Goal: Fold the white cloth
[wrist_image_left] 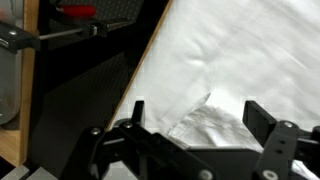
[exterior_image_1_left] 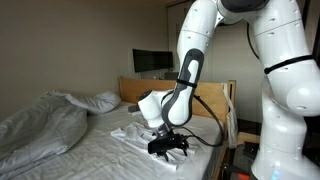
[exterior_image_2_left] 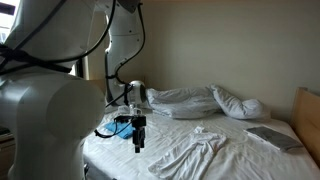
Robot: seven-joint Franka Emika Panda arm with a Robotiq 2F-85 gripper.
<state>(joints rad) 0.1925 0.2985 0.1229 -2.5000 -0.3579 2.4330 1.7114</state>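
Observation:
The white cloth (exterior_image_2_left: pixel 190 152) lies wrinkled on the bed near its open side, spread out with a sleeve-like part toward the pillows. It also shows in an exterior view (exterior_image_1_left: pixel 135 134) under and beside the gripper. My gripper (exterior_image_2_left: pixel 139 140) hangs just above the cloth's end near the bed edge. In the wrist view my gripper (wrist_image_left: pixel 195 115) is open, its two black fingers astride a pointed corner of the white cloth (wrist_image_left: pixel 205 122). Nothing is between the fingers but that corner lying flat.
A big rumpled grey-white duvet (exterior_image_1_left: pixel 40 125) and pillows (exterior_image_2_left: pixel 215 100) lie along the wall side of the bed. A flat grey item (exterior_image_2_left: pixel 272 137) lies near the wooden headboard (exterior_image_2_left: pixel 306 115). The bed edge (wrist_image_left: pixel 140 75) drops to a dark floor with furniture.

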